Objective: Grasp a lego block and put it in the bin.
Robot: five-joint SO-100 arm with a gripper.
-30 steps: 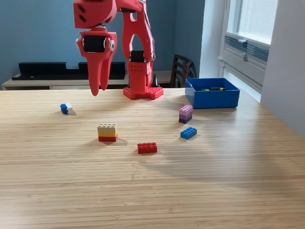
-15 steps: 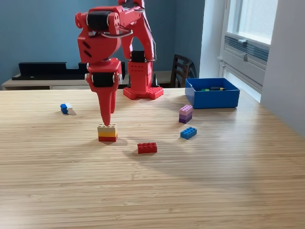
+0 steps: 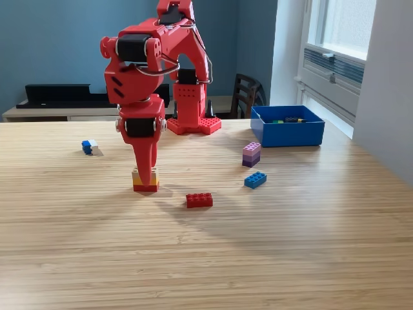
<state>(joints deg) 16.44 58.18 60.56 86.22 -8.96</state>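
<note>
Lego blocks (image 3: 199, 200): 5 on table, 1 bin (image 3: 287, 134); claw (image 3: 146, 181) over stacked block, grip unclear.

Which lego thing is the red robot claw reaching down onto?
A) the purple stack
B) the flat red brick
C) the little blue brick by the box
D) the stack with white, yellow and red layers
D: the gripper points straight down over the white, yellow and red stack, while the other blocks lie apart from it.
</note>
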